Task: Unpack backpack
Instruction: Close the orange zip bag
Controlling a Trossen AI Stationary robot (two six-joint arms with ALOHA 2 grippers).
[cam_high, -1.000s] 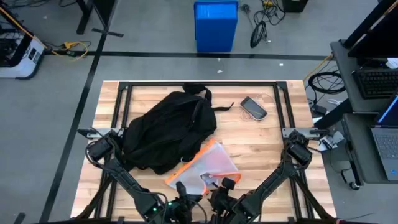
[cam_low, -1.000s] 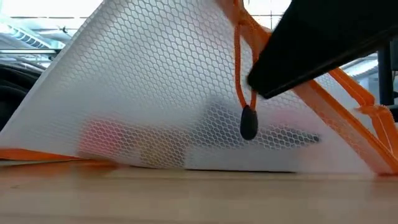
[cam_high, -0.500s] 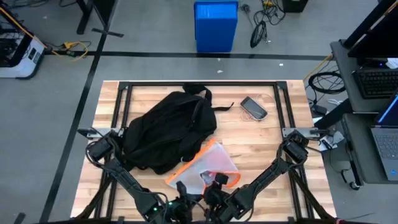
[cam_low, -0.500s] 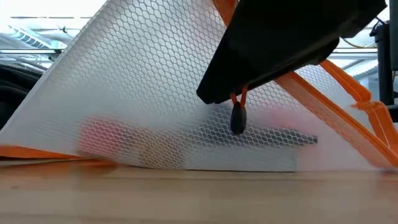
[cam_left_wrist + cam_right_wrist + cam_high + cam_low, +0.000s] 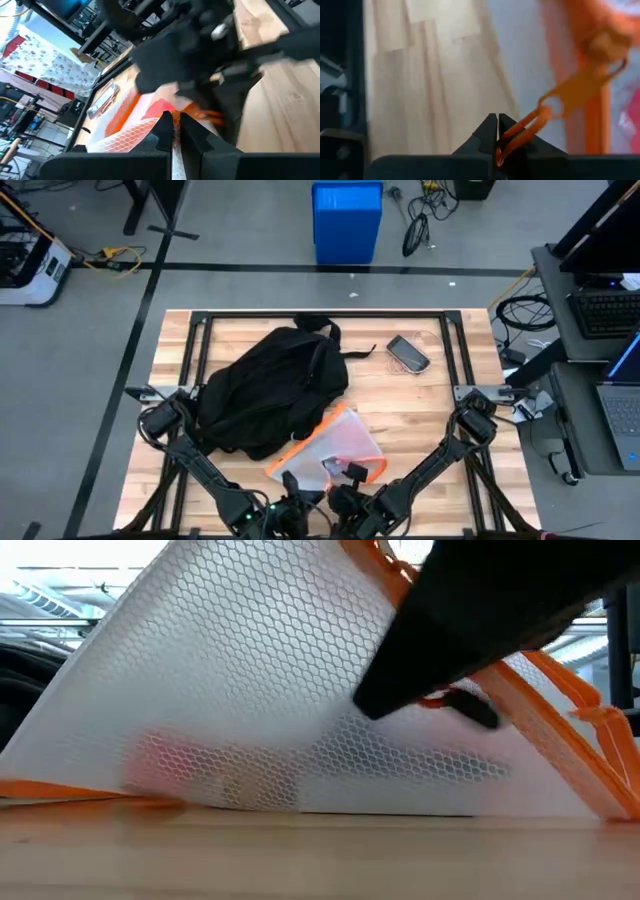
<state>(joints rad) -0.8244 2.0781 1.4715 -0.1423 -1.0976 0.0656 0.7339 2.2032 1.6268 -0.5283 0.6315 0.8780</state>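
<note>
1. white mesh pouch with orange trim fills the frame, resting on wooden table.
2. blurred red item visible inside it.
3. dark arm part crosses in front, upper right.

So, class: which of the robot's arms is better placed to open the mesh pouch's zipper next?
Probably the right: the right claw is shut on the orange zipper pull, while the left claw pinches the mesh pouch edge.

R claw shifted left over mesh pouch, now pulling orange zip cord sideways.
</note>
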